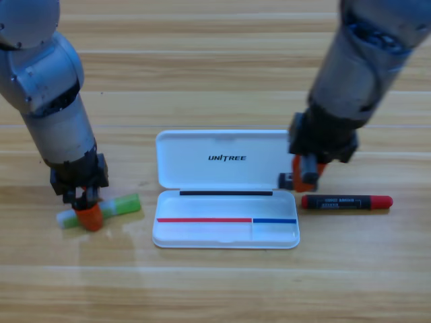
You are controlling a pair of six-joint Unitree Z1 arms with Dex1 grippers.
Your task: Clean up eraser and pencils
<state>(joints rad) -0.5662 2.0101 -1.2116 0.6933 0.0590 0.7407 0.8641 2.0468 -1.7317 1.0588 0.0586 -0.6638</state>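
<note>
left gripper [88,214] lower left, pointing down, clamped on green-tipped pencil [124,204] | right gripper [304,180] centre right, down over eraser [286,181], grip unclear | black-red pencil [346,202] just below-right | open white case [225,192] centre

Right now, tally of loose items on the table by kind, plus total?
Pencils: 2, the pale green pencil under the left gripper and the black pencil with red ends
Eraser: 1, the eraser at the right gripper
Case: 1, the open white case
Total: 4
</note>
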